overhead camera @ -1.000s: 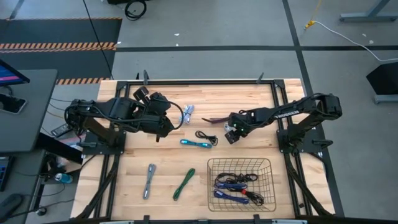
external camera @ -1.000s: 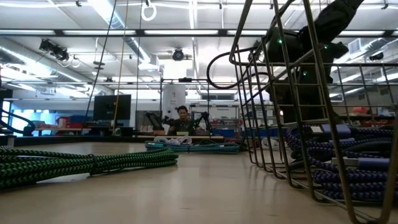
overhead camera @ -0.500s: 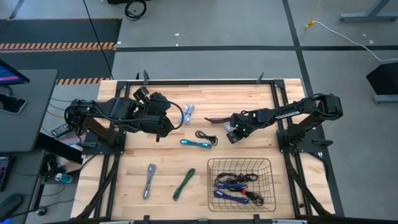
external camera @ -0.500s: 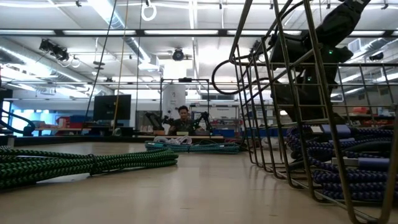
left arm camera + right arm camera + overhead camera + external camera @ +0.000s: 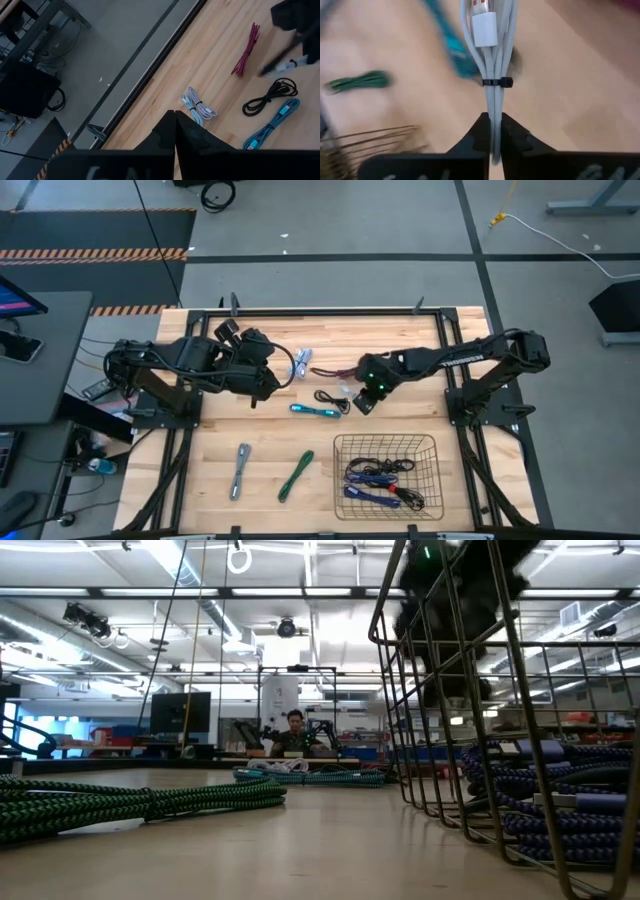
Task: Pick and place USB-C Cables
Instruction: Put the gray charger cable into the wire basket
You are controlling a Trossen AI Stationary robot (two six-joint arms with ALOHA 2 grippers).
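Your right gripper (image 5: 357, 402) is over the middle of the wooden table (image 5: 400, 340), just beside the black cable (image 5: 331, 398), and its two fingers are pressed together on a white cable bundle (image 5: 490, 55). In the right wrist view you see this bundle well: several pale grey-white strands lie parallel, a thin black tie (image 5: 493, 82) binds them near the middle, and a white plug with a small red mark is at the far end. The bundle runs straight out from between the finger tips, and it is above the table surface.

The other cables lie on the table. The black cable is a loose coil with a thin tail. Next to it lies the teal cable (image 5: 315, 411), a short straight braided bunch. The dark red cable (image 5: 246, 49) lies farther back, long and folded flat. The silver-white cable (image 5: 199, 105) is near the left gripper (image 5: 174, 131), a small bunch held by two dark ties. Toward the front edge you have the grey cable (image 5: 240, 470) and the green cable (image 5: 296, 475), both slim and tilted, well apart from the others.

The brass-brown wire basket (image 5: 385, 440) stands at the front right of the table, and blue-purple, black and red cables lie already inside it.

Your left gripper waits over the back left part of the table, with its fingers closed together and nothing between them.
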